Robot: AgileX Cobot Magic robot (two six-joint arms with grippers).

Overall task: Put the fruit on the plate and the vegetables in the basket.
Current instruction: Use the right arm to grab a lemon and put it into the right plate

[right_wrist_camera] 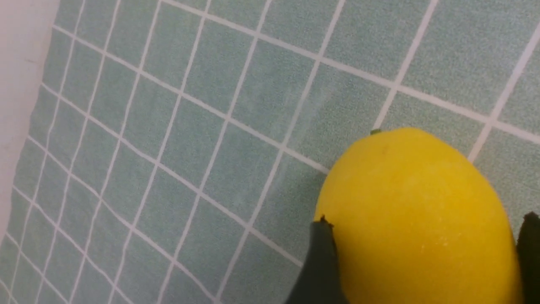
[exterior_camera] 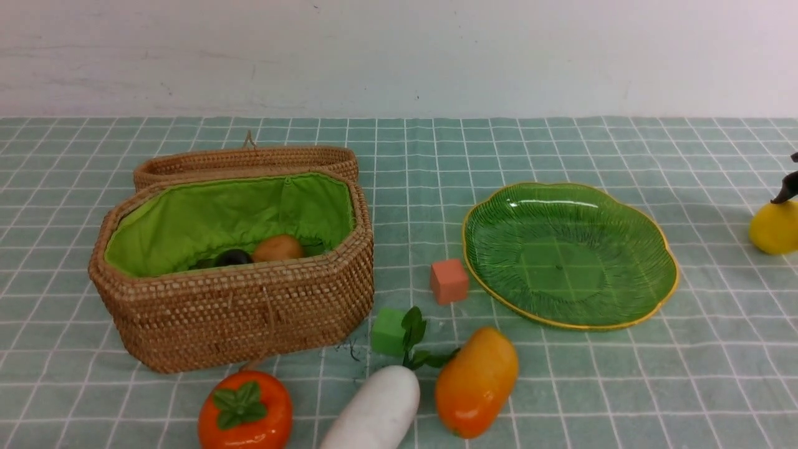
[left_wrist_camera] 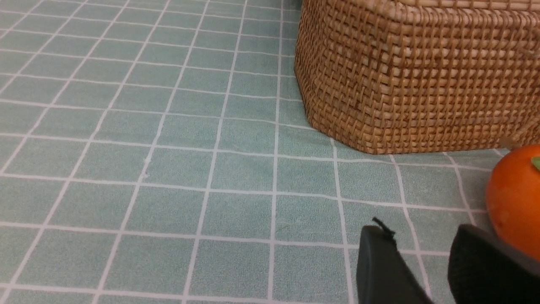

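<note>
Right gripper [right_wrist_camera: 426, 221] straddles lemon [exterior_camera: 773, 227] on checked cloth [exterior_camera: 717, 349], far right, well apart fr. empty plate [exterior_camera: 570, 255]. Jaws spread wide at lemon's flanks; pressing or not, cannot tell. Lemon prob. light, hard, glossy, so slippery: grip across fattest middle, not tapered ends. Right wrist view shows both fingers vs. fruit; front view only one dark tip, plus route to plate. Left gripper [left_wrist_camera: 419, 230], left wrist view only: jaws apart, empty, beside persimmon [left_wrist_camera: 514, 198].
</note>
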